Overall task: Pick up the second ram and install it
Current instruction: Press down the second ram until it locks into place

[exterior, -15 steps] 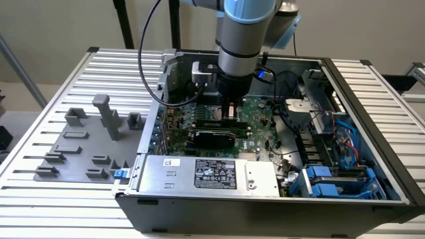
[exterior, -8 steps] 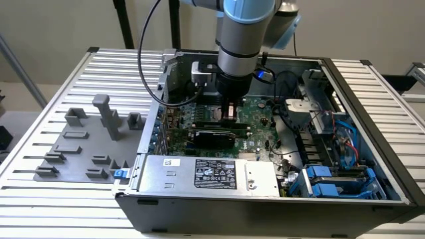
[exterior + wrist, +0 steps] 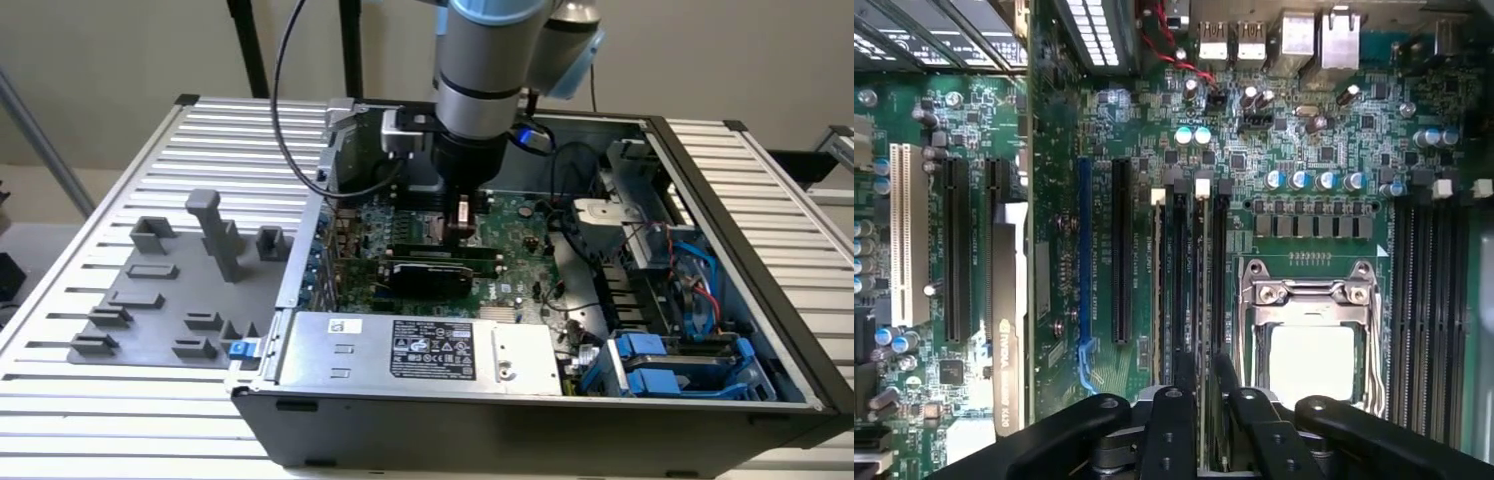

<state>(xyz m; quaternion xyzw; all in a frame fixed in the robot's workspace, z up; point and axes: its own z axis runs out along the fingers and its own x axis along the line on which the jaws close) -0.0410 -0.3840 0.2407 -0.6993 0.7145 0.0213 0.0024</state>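
What you cannot see or read here

In the exterior view the arm (image 3: pixel 487 60) runs off the top edge and its wrist hides the board (image 3: pixel 514 235) beneath it, so you cannot tell there whether the gripper (image 3: pixel 461 235) is open or shut. In the wrist view the fingers (image 3: pixel 1176 420) are cut off by the picture's edge, and they cover the near end of the ram (image 3: pixel 1202 300), which you see edge-on, its chips hidden. The label (image 3: pixel 434 350) on the power supply (image 3: pixel 400 345) is too small to read. The graphics card (image 3: pixel 1004 330) shows just a narrow strip.
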